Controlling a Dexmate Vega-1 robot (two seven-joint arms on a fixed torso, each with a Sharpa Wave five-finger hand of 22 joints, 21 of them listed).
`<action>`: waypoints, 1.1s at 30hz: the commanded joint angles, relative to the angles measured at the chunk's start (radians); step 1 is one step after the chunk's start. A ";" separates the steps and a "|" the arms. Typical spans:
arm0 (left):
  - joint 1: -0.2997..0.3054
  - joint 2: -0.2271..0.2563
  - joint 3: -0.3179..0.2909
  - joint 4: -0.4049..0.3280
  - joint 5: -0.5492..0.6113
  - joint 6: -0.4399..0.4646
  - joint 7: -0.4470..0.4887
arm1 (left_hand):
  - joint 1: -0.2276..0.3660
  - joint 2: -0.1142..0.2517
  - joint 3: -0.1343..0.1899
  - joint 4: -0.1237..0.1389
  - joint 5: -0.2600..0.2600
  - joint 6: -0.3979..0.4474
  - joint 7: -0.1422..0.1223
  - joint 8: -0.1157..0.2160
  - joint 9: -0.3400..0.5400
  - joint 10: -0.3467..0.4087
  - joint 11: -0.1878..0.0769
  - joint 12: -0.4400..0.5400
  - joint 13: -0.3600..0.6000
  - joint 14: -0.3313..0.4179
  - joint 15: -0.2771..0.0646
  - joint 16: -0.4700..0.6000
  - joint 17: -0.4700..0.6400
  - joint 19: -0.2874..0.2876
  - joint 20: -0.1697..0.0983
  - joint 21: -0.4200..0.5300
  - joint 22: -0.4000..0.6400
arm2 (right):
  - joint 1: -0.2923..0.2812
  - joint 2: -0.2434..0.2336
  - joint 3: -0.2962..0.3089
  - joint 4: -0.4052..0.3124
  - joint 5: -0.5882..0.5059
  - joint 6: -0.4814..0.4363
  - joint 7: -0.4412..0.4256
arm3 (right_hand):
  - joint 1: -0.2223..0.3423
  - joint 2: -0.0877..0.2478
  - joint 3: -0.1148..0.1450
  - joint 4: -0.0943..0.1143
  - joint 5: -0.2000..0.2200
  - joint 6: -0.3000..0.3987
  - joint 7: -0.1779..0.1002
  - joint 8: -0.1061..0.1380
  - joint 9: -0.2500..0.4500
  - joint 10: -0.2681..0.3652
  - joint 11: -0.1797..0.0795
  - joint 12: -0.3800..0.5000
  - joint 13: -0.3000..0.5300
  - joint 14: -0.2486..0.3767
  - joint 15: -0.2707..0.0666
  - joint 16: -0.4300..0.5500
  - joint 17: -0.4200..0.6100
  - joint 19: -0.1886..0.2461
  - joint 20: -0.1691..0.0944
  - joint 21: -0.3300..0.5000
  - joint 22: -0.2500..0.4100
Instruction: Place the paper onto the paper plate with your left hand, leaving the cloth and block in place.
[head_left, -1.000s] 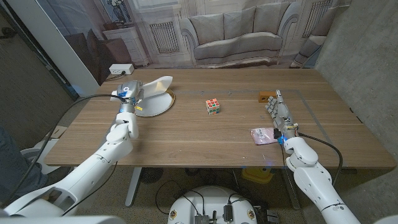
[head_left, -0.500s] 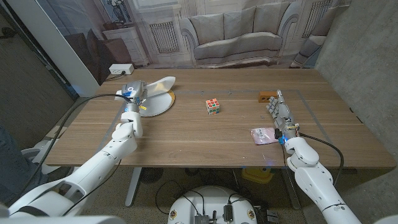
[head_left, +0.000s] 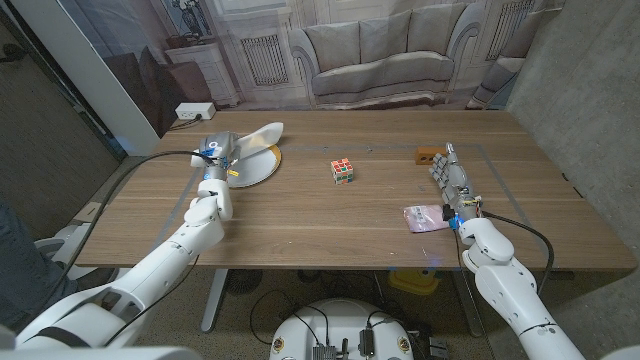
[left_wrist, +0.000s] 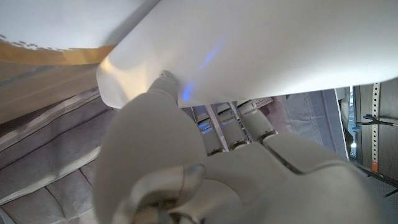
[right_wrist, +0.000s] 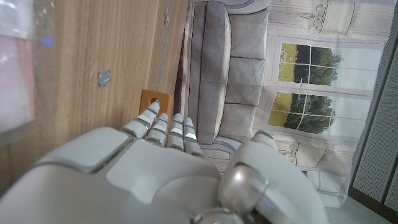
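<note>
My left hand (head_left: 216, 153) holds a white sheet of paper (head_left: 255, 136) by its near edge, lifted and curling over the paper plate (head_left: 256, 172) at the table's far left. In the left wrist view the paper (left_wrist: 261, 43) lies across my fingers (left_wrist: 233, 127), with the plate's tan rim (left_wrist: 50, 55) beyond it. A pink cloth (head_left: 424, 217) lies near the right front edge. An orange wooden block (head_left: 430, 155) sits farther back. My right hand (head_left: 453, 183) stands between them on its edge, fingers straight, holding nothing, and points at the block (right_wrist: 153, 99).
A colourful puzzle cube (head_left: 343, 171) stands near the table's (head_left: 320, 230) middle. Behind the table hangs a backdrop showing a sofa. A black cable runs from my left arm off the table's left edge.
My left hand has shifted a little to the right and farther over the plate, carrying the paper with it. The right hand, cloth, block and cube have not moved.
</note>
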 joint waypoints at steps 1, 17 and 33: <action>0.005 -0.003 -0.002 -0.016 -0.004 0.038 -0.052 | -0.043 -0.014 -0.018 0.020 0.005 -0.044 0.002 -0.012 -0.001 -0.063 0.005 -0.005 -0.005 -0.067 -0.086 0.000 -0.001 -0.059 0.013 -0.005 0.002 | 0.008 -0.003 -0.001 0.003 0.002 -0.013 0.004 | 0.001 0.007 -0.006 -0.003 -0.001 0.008 -0.007 0.006 0.004 0.009 0.001 0.009 0.006 0.009 -0.002 -0.001 0.004 0.003 0.002 -0.005 0.005; 0.018 0.015 -0.006 -0.067 -0.002 0.076 -0.127 | -0.145 -0.047 -0.070 0.068 0.038 -0.144 -0.026 -0.022 -0.002 -0.235 0.003 -0.005 -0.019 -0.236 -0.060 0.001 0.001 -0.214 0.079 -0.006 0.005 | -0.002 0.004 -0.004 0.002 0.000 -0.006 0.002 | 0.002 0.008 -0.007 -0.003 -0.001 0.009 -0.007 0.006 0.004 0.011 0.001 0.010 0.006 0.009 -0.002 -0.001 0.004 0.003 0.002 -0.005 0.005; 0.031 0.027 -0.020 -0.111 -0.023 0.080 -0.170 | -0.285 -0.084 -0.144 0.132 0.077 -0.299 -0.025 -0.035 -0.003 -0.354 0.024 -0.001 -0.026 -0.338 -0.028 0.005 0.002 -0.308 0.104 -0.002 0.007 | -0.021 0.002 -0.001 -0.018 -0.003 0.001 -0.005 | 0.002 0.009 -0.008 -0.004 -0.001 0.010 -0.010 0.006 0.004 0.014 0.002 0.010 0.006 0.008 -0.001 -0.002 0.004 0.003 0.002 -0.005 0.005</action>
